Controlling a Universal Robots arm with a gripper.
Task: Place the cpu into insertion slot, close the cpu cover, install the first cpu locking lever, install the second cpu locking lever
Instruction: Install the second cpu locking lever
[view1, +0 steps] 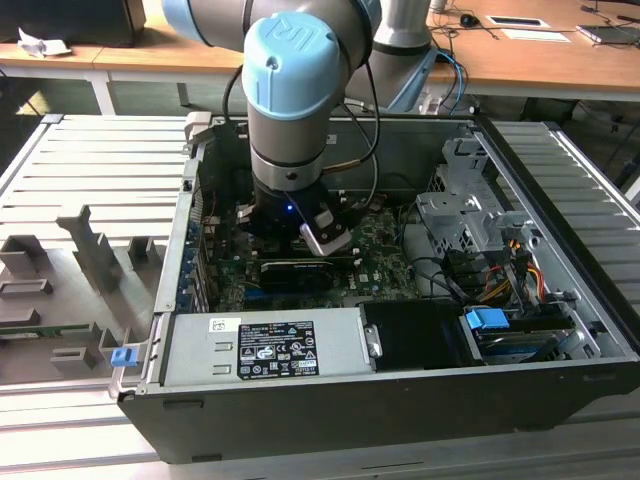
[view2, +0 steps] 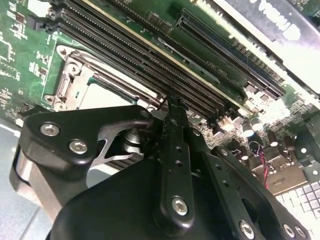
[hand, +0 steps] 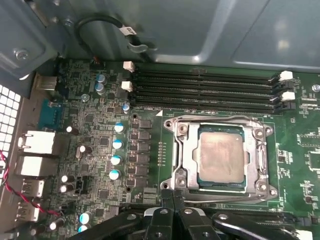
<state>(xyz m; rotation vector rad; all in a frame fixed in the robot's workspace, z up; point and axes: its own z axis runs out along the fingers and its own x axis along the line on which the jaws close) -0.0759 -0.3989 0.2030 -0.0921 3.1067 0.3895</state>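
In the first wrist view the cpu (hand: 221, 159), a dull silver square, lies in the insertion slot (hand: 272, 192) on the green board. The cpu cover (hand: 220, 121), a silver frame, lies flat around it, and the chip shows through its opening. My gripper (hand: 172, 194) is shut, its black fingertips pressed together with nothing visible between them, right at the socket's near corner. In the second wrist view the gripper (view2: 172, 105) points at the memory slots, with the cpu cover (view2: 67, 75) just beside it. In the exterior view the arm's wrist (view1: 290, 150) reaches down into the open computer case.
Long black memory slots (hand: 205, 90) run beside the socket. In the case sit a long black card (view1: 300, 270), a grey labelled box (view1: 270, 345), a metal drive cage (view1: 470, 225) and loose cables (view1: 500, 280). The case walls (view1: 190, 230) hem the arm in.
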